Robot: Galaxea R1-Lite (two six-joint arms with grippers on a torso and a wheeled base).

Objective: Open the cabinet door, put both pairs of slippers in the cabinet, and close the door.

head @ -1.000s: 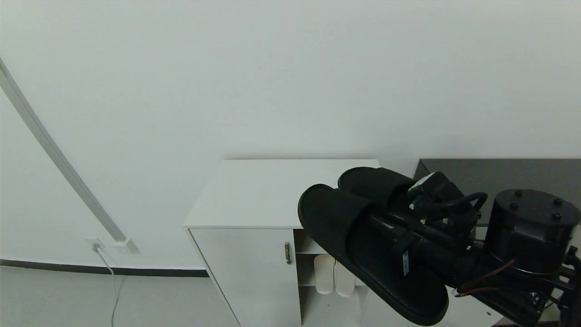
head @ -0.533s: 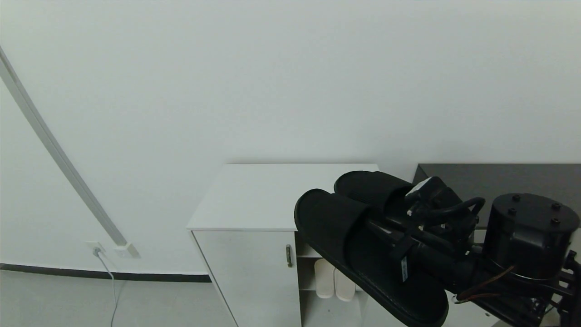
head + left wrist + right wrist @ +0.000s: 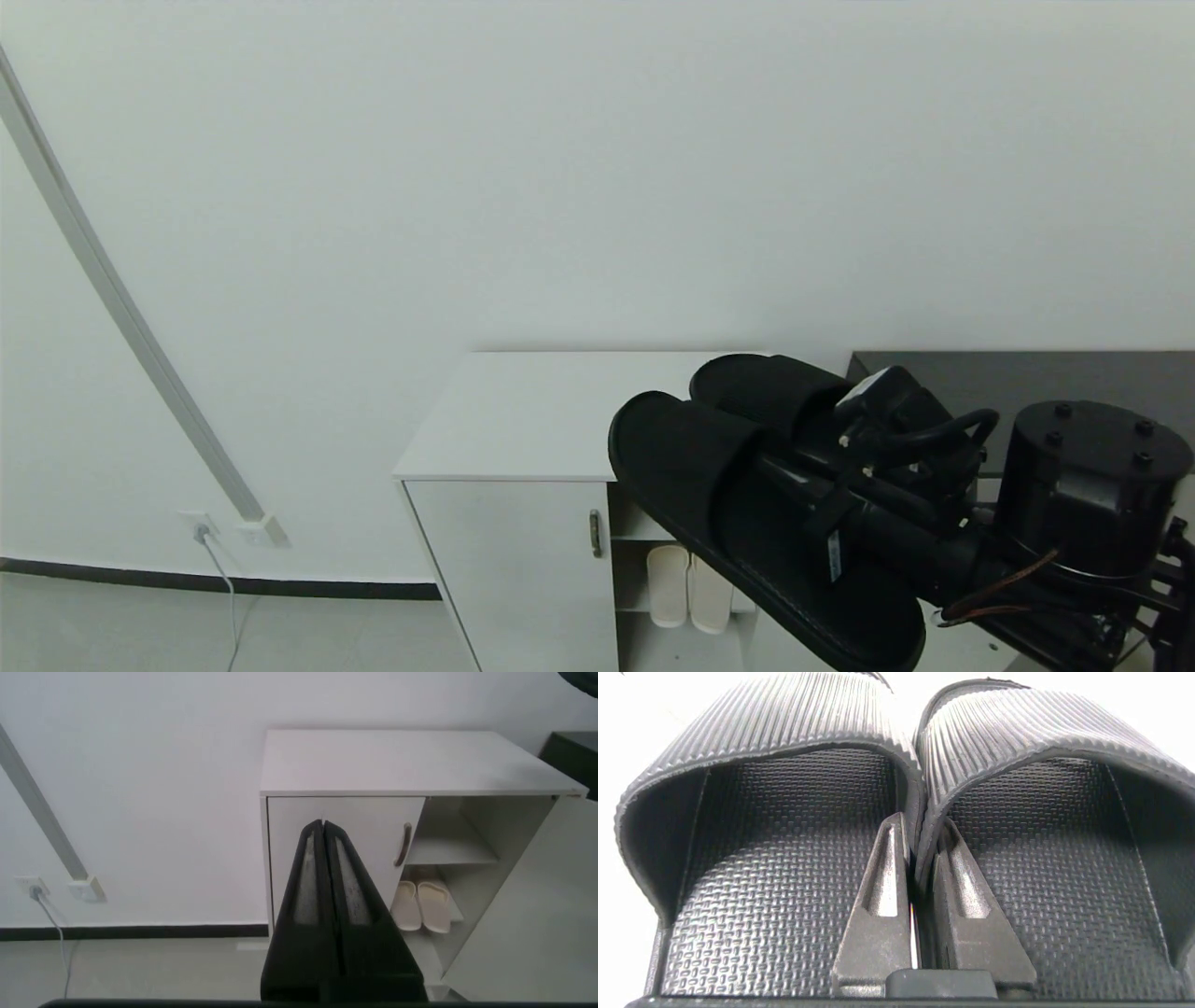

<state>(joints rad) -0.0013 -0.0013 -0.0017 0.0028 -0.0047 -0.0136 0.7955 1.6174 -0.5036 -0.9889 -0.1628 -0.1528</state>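
A pair of black slippers [image 3: 719, 467] hangs in the air in front of the white cabinet [image 3: 551, 420], held side by side by my right gripper [image 3: 794, 467]. In the right wrist view its fingers [image 3: 878, 896] pinch the two inner walls of the black slippers [image 3: 785, 859] together. The cabinet's right door stands open; a pair of white slippers [image 3: 689, 585] lies on a lower shelf inside. The left door [image 3: 518, 569] with its handle [image 3: 594, 533] is closed. My left gripper [image 3: 324, 831] is shut and empty, facing the cabinet [image 3: 402, 761] and the white slippers [image 3: 425, 905].
A dark table top [image 3: 1018, 373] stands right of the cabinet. A wall socket with a cable [image 3: 201, 534] and a slanted cable duct [image 3: 112, 299] are on the wall at left. Bare floor lies left of the cabinet.
The whole head view has shifted, so the cabinet sits lower and further right in the picture. The right gripper still holds the black slippers the same way.
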